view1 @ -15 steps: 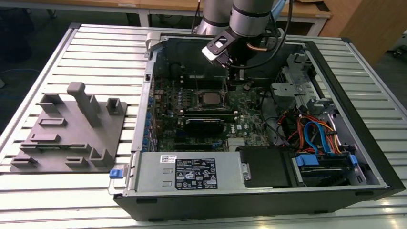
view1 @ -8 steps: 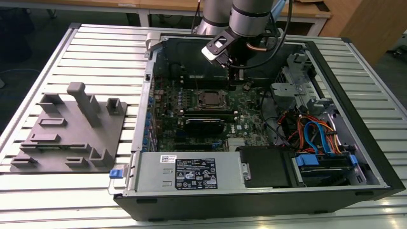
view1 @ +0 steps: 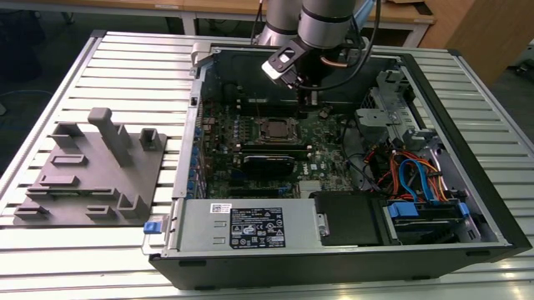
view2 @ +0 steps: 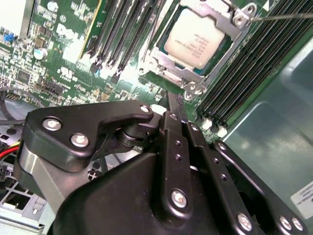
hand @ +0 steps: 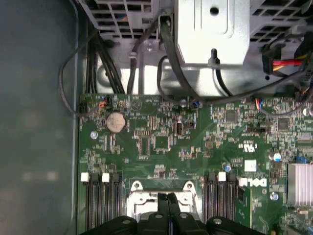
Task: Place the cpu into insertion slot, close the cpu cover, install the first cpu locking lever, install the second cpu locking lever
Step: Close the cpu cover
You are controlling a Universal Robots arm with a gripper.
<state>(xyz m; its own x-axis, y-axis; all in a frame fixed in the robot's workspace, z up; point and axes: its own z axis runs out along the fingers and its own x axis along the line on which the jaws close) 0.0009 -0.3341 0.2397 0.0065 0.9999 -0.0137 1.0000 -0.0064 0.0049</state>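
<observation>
The cpu [view2: 198, 41], a square chip with a silver-grey top, lies in the insertion slot [view1: 271, 130] on the green motherboard. The silver cpu cover [view2: 168, 73] lies flat around its edges. A thin metal locking lever [view2: 281, 17] runs off from one corner of the cover. My gripper [view2: 174, 104] is shut with nothing between its black fingers. It hovers just off the cover's edge. In the first wrist view the fingertips [hand: 168, 199] meet above the cover's frame [hand: 142, 196]. In the exterior view the gripper [view1: 306, 105] hangs behind and to the right of the slot.
The open computer case [view1: 492, 206] surrounds the board with tall walls. Long black memory slots [view2: 122, 34] flank the socket. A power supply [view1: 250, 228] sits at the front, with cables [view1: 409, 178] and a drive cage at the exterior view's right. A grey fixture tray [view1: 92, 169] lies left.
</observation>
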